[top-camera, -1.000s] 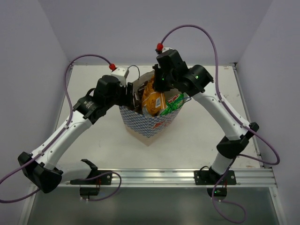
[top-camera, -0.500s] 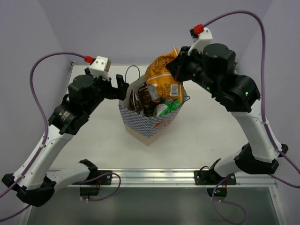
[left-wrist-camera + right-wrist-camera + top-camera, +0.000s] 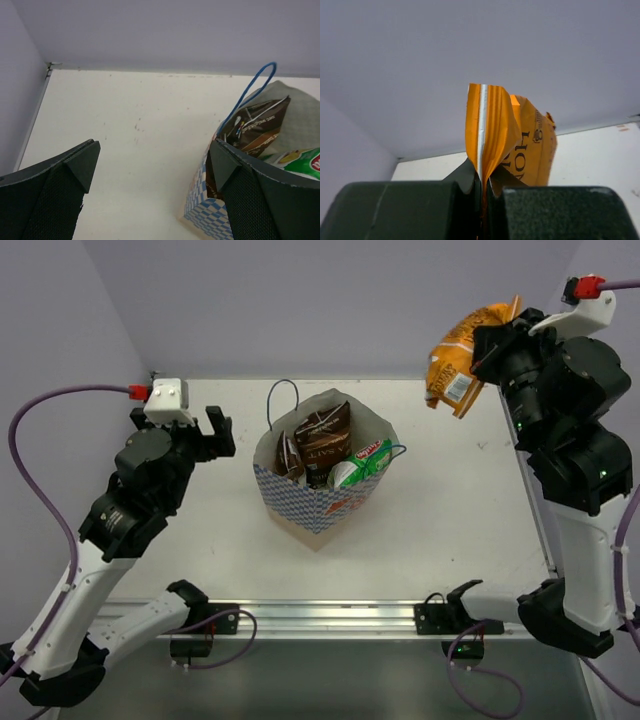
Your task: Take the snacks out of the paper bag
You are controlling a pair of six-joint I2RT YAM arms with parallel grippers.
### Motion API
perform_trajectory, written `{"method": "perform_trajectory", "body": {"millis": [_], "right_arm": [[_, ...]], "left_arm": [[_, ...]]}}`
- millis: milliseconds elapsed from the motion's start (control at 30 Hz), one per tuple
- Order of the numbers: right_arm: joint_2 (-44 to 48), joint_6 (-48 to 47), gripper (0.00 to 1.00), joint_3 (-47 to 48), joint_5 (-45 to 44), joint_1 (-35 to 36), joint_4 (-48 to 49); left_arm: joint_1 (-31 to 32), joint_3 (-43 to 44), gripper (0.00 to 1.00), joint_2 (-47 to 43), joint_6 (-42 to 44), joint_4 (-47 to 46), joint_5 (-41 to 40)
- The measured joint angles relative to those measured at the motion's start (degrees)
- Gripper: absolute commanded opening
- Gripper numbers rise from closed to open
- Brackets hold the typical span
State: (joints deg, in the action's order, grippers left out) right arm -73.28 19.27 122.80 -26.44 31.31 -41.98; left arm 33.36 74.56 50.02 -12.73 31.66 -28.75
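Cream paper marks the nearest thing that matters: the paper bag point(image 3: 315, 502) stands upright mid-bench point(image 3: 450, 530), mouth open. Three snacks sit inside: a tall dark brown packet point(image 3: 325, 435) at the far side, a second dark packet point(image 3: 288, 452) against the left wall, and a green-and-white packet point(image 3: 367, 460) leaning at the right rim.

To the left of the bag and apart from it, your left tool point(image 3: 152, 147) hangs released, jaws spread wide with nothing between them.

Far right and high above the bench, your right tool point(image 3: 484, 182) is clenched on the top seam of the orange-yellow packet point(image 3: 460, 355), which dangles well clear of the bag.

That pinch looks thin, so carry it smoothly without swinging. Bring it down over bare bench to the right of the bag. Let go only once its lower edge rests there, so it neither drops nor knocks the bag.
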Motion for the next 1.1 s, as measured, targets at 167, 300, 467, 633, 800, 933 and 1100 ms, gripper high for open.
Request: {"method": "perform_trajectory", "body": {"millis": [167,300,467,633,800,933,1100], "right_arm": [[-0.1,2.7,0.0,-6.6,0.7,-11.1,0.1],[-3.1,5.9,0.0,-12.3,3.9,-19.0,0.2],[-13.8,9.0,0.0,-14.8,10.3,-25.3,0.6],[-27.8,9.9,0.0,-12.8,18.4,-27.9,4.3],[-39.9,13.5,0.0,-8.1,29.6,-29.7,11.9],[-42.4,20.2,0.0,-13.7,38.8,-33.0,23.1],[-42.4,24.2,0.05,-26.1,44.5,-38.1,33.3]], "left_arm": [[0.0,-6.1,1.0,-3.9,-1.9,2.4,-4.5],[0.0,-11.9,1.0,-8.0,-4.4,5.0,-5.4],[-0.1,-15.0,1.0,-10.2,-7.5,7.8,-4.7],[-0.2,-15.3,1.0,-10.1,-9.2,9.1,-3.9],[-0.2,-15.2,1.0,-9.5,-9.4,10.1,-3.1],[-0.2,-14.7,1.0,-8.2,-9.4,10.6,-1.9],[-0.2,-14.4,1.0,-7.4,-9.0,10.0,1.2]]}}
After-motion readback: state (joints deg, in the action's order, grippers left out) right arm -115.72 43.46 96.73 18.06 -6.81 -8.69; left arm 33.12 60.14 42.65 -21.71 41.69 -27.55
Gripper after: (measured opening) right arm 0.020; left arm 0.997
